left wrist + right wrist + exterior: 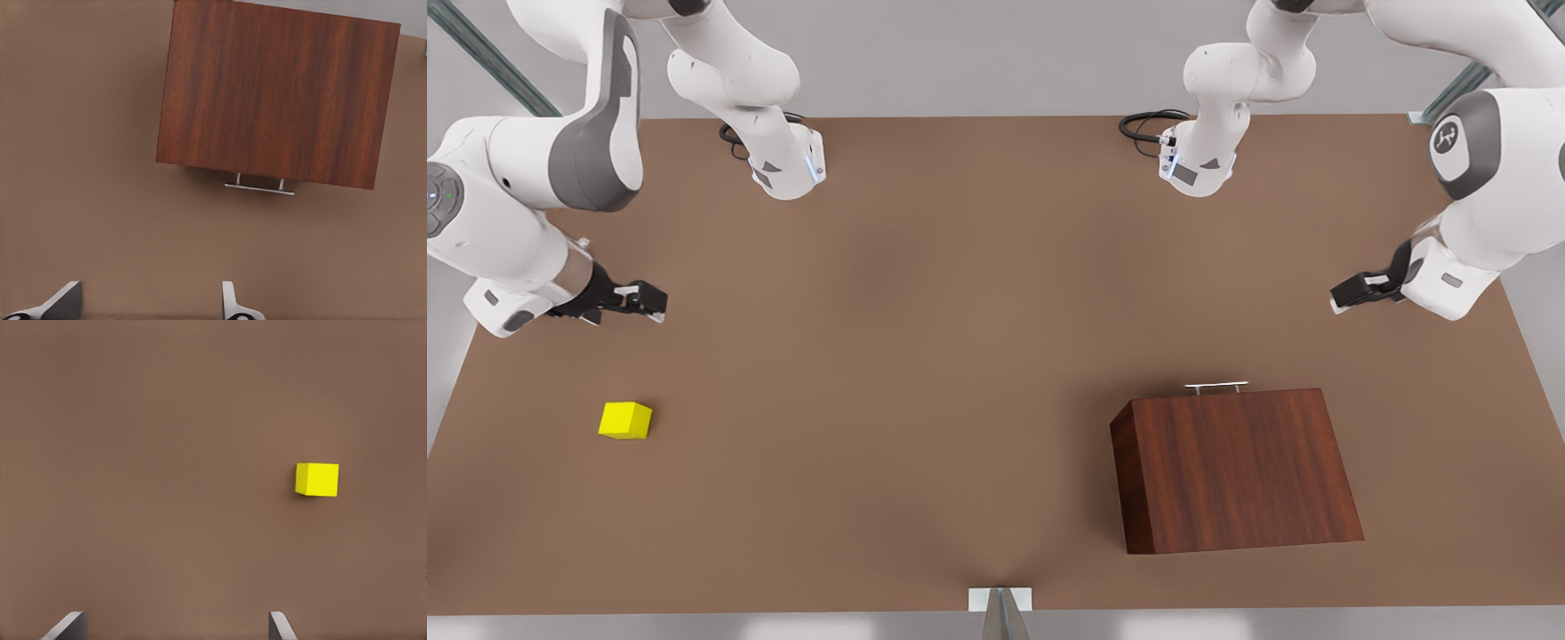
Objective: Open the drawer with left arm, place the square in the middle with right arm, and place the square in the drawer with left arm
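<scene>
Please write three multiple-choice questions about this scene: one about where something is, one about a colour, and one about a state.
1. Where does the small yellow cube lie?
A. on the brown tabletop, at the front view's left
B. on the dark wood-grain box
C. between the jaws

2. What colour is the bar handle on the box?
A. black
B. silver
C. yellow

3. How is the drawer?
A. pulled out
B. removed
C. shut

Answers:
1 A, it sits alone near the right gripper.
2 B, it shines silver.
3 C, the handle lies close against the box; the left gripper hangs apart, open.
</scene>
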Controlling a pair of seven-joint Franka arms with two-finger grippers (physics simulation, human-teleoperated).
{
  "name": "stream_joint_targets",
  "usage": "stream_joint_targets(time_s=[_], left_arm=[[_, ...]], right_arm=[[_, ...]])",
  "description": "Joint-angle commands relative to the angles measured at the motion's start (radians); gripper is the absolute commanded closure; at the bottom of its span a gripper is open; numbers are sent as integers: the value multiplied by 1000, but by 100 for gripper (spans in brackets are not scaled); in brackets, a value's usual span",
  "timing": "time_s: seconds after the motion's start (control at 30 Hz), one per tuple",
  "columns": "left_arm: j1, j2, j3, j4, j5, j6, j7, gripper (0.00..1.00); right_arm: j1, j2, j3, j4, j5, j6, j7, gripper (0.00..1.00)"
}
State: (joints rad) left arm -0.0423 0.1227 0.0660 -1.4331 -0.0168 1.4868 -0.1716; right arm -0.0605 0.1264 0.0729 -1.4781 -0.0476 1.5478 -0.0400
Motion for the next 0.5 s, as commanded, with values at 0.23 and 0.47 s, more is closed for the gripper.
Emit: stream_joint_targets(time_s=[0.23,0.47], left_arm=[[-10,-112,-58,-622,-31,533,-1016,0],[-24,-181,-66,-900,-71,928,-1048,0]], right_arm=[[2,7,1,8,2,-2,-3,0],[-2,125,-1,30,3,12,-3,0]])
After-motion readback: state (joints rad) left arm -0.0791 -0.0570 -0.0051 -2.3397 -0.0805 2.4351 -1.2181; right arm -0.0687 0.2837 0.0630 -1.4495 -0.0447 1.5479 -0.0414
